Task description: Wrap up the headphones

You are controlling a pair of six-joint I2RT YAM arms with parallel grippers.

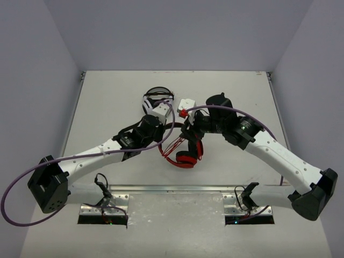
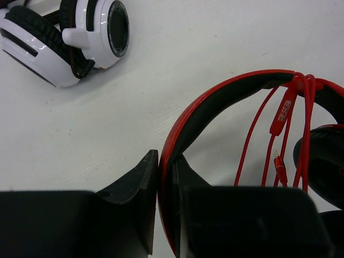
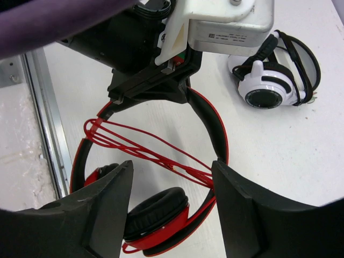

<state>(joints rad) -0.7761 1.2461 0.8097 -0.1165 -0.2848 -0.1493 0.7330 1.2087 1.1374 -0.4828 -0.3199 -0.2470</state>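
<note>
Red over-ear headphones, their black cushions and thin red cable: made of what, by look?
Red over-ear headphones: likely glossy hard plastic; highlights on the cup. Black ear cushions: soft matte leatherette or foam, unclear. Thin red cable: flexible rubbery sheath, hanging in loose loops.

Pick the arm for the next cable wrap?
Right. The left arm has its jaws shut on the red headband, anchoring it. The right arm has open jaws right by the cable strands, so it is probably freer to take them.
</note>
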